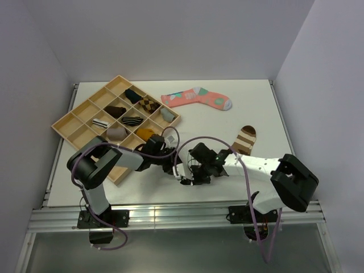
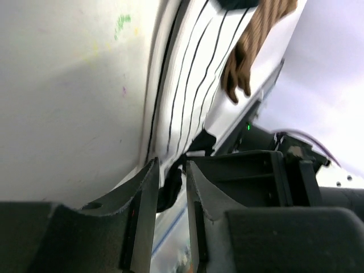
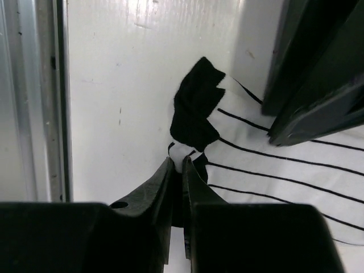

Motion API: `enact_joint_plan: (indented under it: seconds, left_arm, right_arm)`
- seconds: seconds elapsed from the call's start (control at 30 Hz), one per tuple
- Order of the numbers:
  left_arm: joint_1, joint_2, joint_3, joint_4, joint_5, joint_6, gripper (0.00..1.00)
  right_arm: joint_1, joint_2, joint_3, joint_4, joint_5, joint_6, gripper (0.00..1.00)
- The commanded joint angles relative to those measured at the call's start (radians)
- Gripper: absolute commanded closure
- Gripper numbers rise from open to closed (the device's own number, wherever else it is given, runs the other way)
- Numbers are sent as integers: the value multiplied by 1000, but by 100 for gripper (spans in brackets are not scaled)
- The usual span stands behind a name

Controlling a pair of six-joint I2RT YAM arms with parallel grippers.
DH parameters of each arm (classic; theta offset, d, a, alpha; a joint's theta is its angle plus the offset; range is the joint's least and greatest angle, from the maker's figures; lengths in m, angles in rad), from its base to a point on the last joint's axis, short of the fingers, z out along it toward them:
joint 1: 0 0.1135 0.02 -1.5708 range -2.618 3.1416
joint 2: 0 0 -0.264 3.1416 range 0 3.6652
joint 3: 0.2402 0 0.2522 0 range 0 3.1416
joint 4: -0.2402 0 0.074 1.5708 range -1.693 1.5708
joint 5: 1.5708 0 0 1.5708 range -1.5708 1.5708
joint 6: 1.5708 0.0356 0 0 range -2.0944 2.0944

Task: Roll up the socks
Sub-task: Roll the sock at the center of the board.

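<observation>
White table (image 1: 256, 102), plain pale walls (image 1: 170, 34), metal rail (image 1: 170, 216) along the near edge. One wooden tray (image 1: 67, 123) at left-back, with about eight rolled socks (image 1: 132, 120) in its compartments. Three loose socks lie on the table: pink sock (image 1: 196, 98) at back centre, brown sock (image 1: 245, 139) flat to the right, white sock (image 3: 273, 165) flat near the front edge under both grippers. Two arms. Left gripper (image 2: 172, 170): jaws part open, black fabric of the white sock in the gap, not yet gripped. Right gripper (image 3: 177, 165): jaws nearly together, nipping the white sock's edge just below its black end.
</observation>
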Motion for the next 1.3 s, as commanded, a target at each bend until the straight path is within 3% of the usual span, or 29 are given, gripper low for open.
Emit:
enact_joint_plan:
  seconds: [0.0,0.23,0.47,0.63,0.83,0.97,1.07,1.27]
  left_arm:
    - [1,-86,-46,116,-143,2,69]
    - [-27,-227,-168,184,-356,46,80]
    - [-171,-352,-175,170,-635,279,76]
    - [-205,-366,-197,239,-641,451,73]
    - [-231,-288,-179,323,-521,602,71]
    - [-242,-242,-161,365,-452,636,66]
    - [-260,-200,-121,354,-427,662,53]
    - [-289,-152,-86,349,-405,683,50]
  right_arm:
    - [-58,62,86,-147,-136,-15,89]
    - [-235,239,273,-421,-340,-120,90]
    - [-353,559,519,-757,-498,-247,90]
    - [-416,704,623,-862,-534,-269,91]
    - [-437,742,654,-848,-538,-186,91]
    - [-445,793,694,-909,-552,-197,91]
    - [-451,814,715,-937,-554,-189,91]
    - [-465,813,712,-899,-525,-138,92]
